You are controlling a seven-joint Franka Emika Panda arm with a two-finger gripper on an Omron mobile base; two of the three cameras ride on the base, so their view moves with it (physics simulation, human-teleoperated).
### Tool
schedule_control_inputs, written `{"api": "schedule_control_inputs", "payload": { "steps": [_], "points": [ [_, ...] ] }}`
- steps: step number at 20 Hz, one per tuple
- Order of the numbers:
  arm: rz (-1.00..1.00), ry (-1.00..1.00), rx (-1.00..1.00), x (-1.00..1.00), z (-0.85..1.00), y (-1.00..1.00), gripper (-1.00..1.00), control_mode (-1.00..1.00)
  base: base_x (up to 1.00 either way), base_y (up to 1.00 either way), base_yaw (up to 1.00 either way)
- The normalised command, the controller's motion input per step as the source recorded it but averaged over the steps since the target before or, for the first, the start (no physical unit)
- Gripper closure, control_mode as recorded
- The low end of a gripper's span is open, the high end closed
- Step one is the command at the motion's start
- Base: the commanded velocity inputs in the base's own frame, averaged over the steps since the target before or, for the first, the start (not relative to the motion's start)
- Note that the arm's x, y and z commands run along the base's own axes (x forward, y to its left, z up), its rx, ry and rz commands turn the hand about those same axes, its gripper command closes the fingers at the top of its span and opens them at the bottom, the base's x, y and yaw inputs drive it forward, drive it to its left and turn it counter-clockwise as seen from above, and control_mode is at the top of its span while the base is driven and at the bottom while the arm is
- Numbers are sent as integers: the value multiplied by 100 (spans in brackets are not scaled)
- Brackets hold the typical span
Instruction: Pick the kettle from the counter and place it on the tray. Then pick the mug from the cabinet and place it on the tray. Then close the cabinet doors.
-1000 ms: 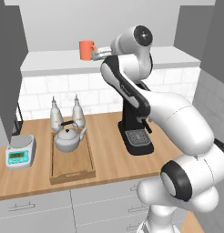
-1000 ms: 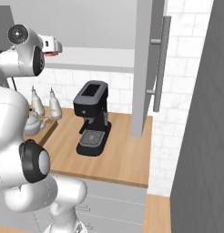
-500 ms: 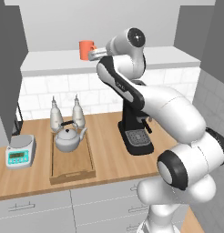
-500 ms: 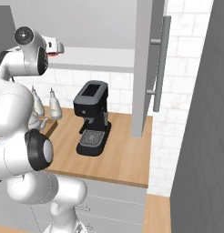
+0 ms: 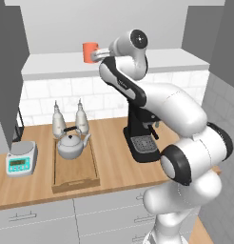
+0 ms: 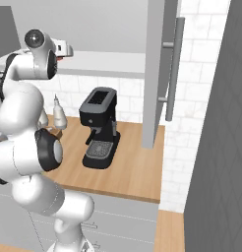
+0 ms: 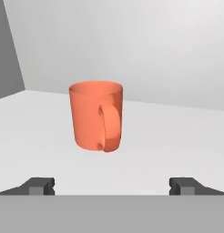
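The orange-red mug (image 7: 95, 116) stands upright on the pale shelf of the open cabinet (image 5: 57, 64), its loop handle turned toward my hand. My gripper (image 7: 112, 186) is open, level with the mug and a short way in front of it, touching nothing. From the left base view the gripper (image 5: 96, 56) sits just right of the mug (image 5: 89, 52). Below, the silver kettle (image 5: 71, 145) rests on the wooden tray (image 5: 76, 177) on the counter (image 5: 114, 164). Both cabinet doors stand open, one on the left (image 5: 9, 71) and one on the right (image 6: 160, 74).
A black coffee machine (image 5: 142, 138) stands on the counter under my arm. Two slim silver-capped bottles (image 5: 58, 121) stand behind the tray, and a grey digital scale (image 5: 21, 162) lies to its left. The right door's bar handle (image 6: 172, 69) juts out beside the tiled wall.
My hand has travelled along the shelf toward the mug and now sits closer to it. The jaws stayed wide apart. Kettle, tray and doors have not moved.
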Motion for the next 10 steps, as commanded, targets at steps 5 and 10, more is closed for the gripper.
{"api": "schedule_control_inputs", "payload": {
  "steps": [5, 10],
  "points": [
    [1, 0, 0, 29, -1, 6, -100, -100, 0, 0, 0],
    [2, 0, 0, 34, -3, 11, -100, -100, 0, 0, 0]
  ]
}}
